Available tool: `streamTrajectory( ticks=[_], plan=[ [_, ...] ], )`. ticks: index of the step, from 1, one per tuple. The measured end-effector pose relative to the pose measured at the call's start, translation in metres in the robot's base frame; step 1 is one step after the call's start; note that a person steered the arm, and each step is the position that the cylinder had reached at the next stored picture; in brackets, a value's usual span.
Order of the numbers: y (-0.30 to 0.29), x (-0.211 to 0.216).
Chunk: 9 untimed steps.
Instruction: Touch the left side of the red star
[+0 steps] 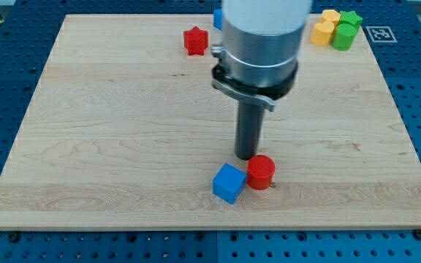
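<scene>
My tip (251, 156) rested just above the red cylinder (261, 172) and blue cube (229, 183), low on the table (108, 146). The red star (195, 40) sat well apart near the top edge, untouched. No claw was fitted (nothing held).
</scene>
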<state>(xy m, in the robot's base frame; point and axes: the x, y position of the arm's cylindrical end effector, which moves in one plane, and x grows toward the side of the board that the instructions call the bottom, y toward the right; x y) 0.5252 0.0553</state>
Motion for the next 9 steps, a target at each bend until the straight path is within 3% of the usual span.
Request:
streamTrajectory(
  ticks=[2,3,6,7,9],
  plan=[
    [0.007,0.020],
    [-0.002,-0.021],
    [-0.164,-0.167],
    [-0.189,-0.220],
    [-0.179,-0.267]
  ],
)
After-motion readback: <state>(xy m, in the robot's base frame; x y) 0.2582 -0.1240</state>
